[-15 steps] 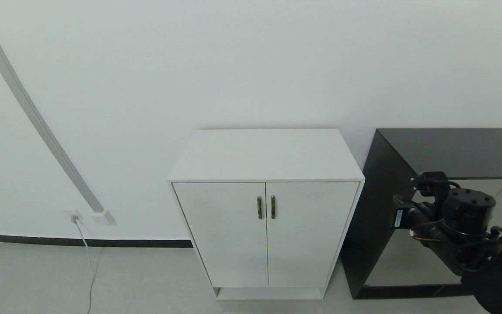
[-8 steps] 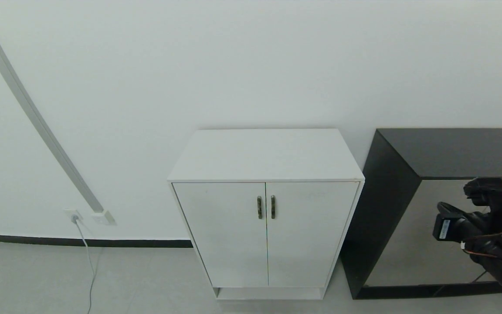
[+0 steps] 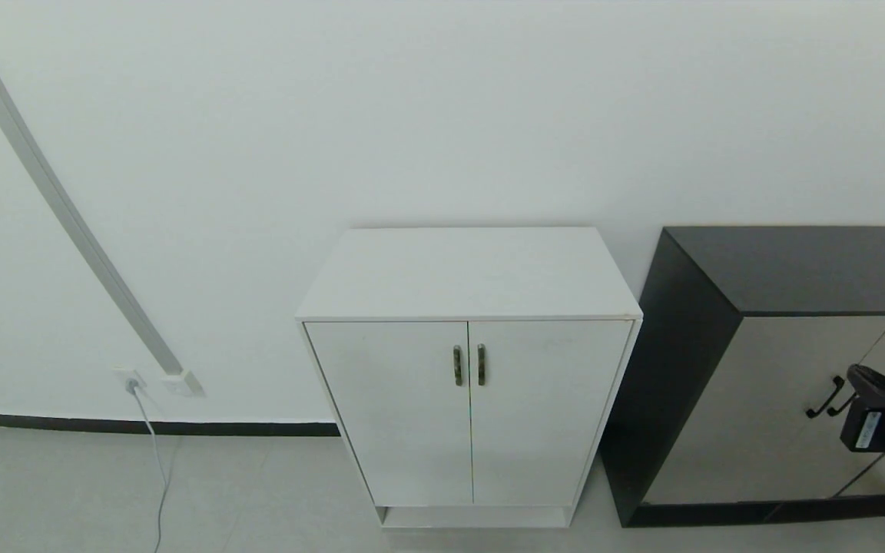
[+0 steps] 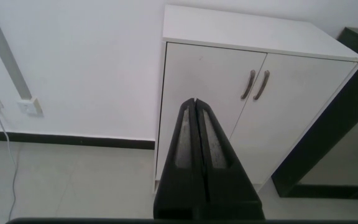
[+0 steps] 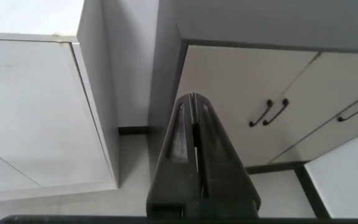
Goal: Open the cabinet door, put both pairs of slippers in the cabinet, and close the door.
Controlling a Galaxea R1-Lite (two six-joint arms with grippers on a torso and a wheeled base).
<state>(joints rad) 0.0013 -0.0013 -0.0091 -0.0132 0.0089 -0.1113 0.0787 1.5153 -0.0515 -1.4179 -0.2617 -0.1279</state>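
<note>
Faces a low white cabinet (image 3: 469, 276) standing on the grey floor (image 3: 258, 491), backed against a plain white wall (image 3: 442, 115). Has a flat top slab, two plain doors and a recessed plinth strip along the bottom. Shows the left door (image 3: 392, 411) and the right door (image 3: 546, 407) both shut, meeting flush at a thin middle seam. Carries two slim dark vertical bar handles (image 3: 457, 365), set just beside each other on either side of that seam, in the upper half of the doors.

Stands just beside a black cabinet (image 3: 688, 346) on the right, with pale fronts and curved black pulls (image 3: 826, 397). Reveals a wall socket (image 3: 129, 379) to the left of the white cabinet, with a grey cable (image 3: 157, 461) dropping to the floor and a pale conduit (image 3: 66, 207) running up the wall at a slant.

Places the right arm (image 3: 884, 422) at the right edge of the head view, before the black cabinet and well apart from the white doors. Holds the right gripper (image 5: 193, 98) with jaws pressed together on nothing, pointed at the black cabinet's pale left door. Holds the left gripper (image 4: 194, 102) likewise closed and empty, aimed at the white cabinet's left door, apart from it.
</note>
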